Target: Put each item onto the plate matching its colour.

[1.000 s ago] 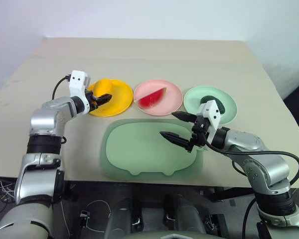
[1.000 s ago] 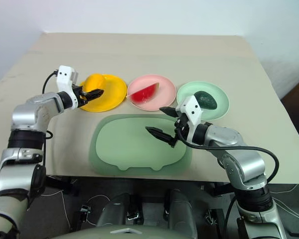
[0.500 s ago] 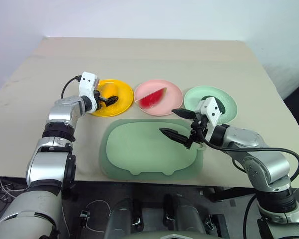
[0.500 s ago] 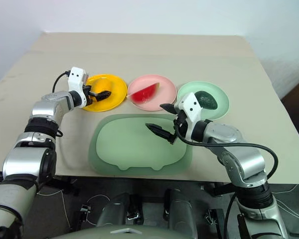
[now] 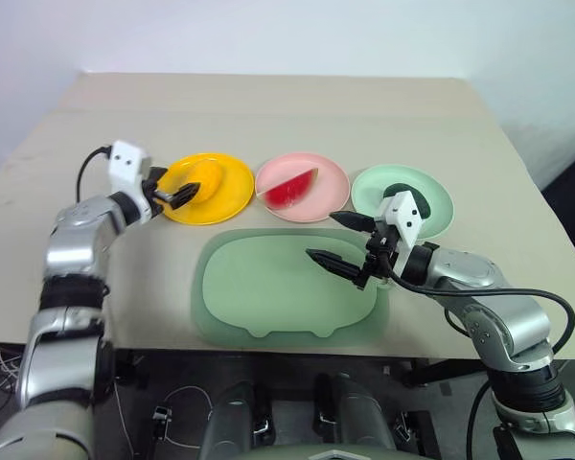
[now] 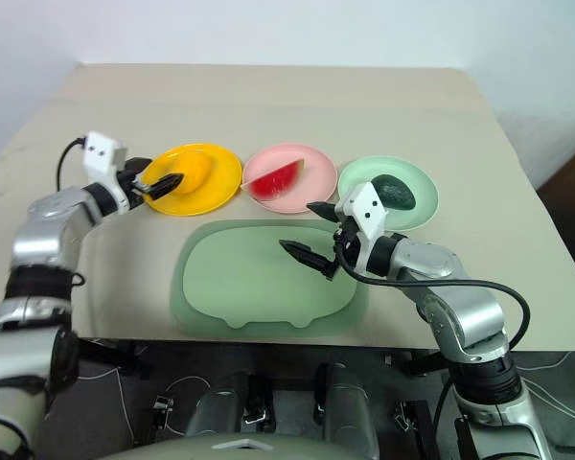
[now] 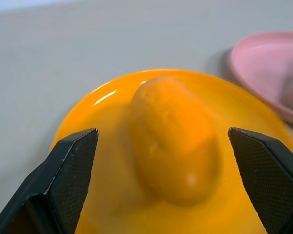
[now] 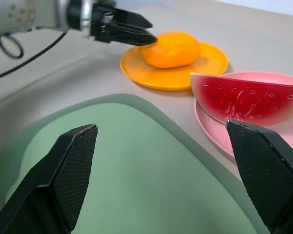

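Now the mango [image 5: 203, 179] is lying on the yellow-orange plate [image 5: 232, 189], the left end effector [image 5: 173, 195] gaping released just beside it, while the right end effector [image 5: 340, 242] is hovering open-fingered over the pale green tray [image 5: 268, 307].

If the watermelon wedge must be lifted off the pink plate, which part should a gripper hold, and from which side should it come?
Grip the watermelon wedge across its two flat red faces, near the middle, coming from above. It lies tilted on the pink plate, its thin edge raised, so the faces probably give parallel surfaces, whereas the curved rind might slip. The right gripper, open over the tray, is nearer.
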Action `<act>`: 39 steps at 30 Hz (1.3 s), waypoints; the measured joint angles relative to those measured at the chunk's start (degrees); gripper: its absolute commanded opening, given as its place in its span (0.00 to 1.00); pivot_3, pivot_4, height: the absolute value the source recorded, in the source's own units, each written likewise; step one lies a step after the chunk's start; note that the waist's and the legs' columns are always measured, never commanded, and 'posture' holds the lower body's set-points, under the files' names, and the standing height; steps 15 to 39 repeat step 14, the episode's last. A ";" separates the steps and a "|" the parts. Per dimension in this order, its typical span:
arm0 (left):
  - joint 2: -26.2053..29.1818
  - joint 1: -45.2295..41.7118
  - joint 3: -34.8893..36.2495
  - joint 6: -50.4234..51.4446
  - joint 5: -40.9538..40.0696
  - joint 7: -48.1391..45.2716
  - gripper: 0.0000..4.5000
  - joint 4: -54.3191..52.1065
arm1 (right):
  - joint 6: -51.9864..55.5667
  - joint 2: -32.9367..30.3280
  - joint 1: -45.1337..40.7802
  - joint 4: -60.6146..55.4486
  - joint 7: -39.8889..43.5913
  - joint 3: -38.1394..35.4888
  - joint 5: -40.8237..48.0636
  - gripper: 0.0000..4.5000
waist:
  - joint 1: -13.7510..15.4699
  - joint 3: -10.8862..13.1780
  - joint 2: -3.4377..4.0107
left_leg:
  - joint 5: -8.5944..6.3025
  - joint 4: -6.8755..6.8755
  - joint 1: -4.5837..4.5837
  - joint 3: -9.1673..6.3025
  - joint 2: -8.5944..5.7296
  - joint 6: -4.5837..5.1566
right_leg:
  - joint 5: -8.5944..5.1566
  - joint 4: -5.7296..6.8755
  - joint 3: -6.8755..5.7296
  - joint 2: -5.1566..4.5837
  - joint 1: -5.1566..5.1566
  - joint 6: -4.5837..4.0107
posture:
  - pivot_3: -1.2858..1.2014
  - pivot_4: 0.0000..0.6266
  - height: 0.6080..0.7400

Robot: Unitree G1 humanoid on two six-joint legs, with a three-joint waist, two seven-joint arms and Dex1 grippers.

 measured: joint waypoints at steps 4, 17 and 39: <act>2.23 11.68 4.36 -1.59 -6.10 -7.28 1.00 -10.64 | 0.01 1.19 0.29 -0.50 -0.82 -0.32 1.18 1.00 | 0.38 0.00 -0.01 | -0.01 0.04 0.02 0.00 0.00 -0.01 | -0.08 -0.03 0.00 -0.03 0.04 -0.14 | 0.52 0.24 0.67; 4.36 29.05 8.58 -2.02 -11.91 -14.36 1.00 -25.23 | -0.87 0.62 3.26 -1.16 -1.16 -4.99 3.39 1.00 | 0.54 0.00 0.03 | -0.09 -0.35 0.07 0.02 -0.04 0.08 | -0.03 -0.93 -0.01 0.02 0.32 -0.07 | 0.52 0.24 0.67; 4.36 29.05 8.58 -2.02 -11.91 -14.36 1.00 -25.23 | -0.87 0.62 3.26 -1.16 -1.16 -4.99 3.39 1.00 | 0.54 0.00 0.03 | -0.09 -0.35 0.07 0.02 -0.04 0.08 | -0.03 -0.93 -0.01 0.02 0.32 -0.07 | 0.52 0.24 0.67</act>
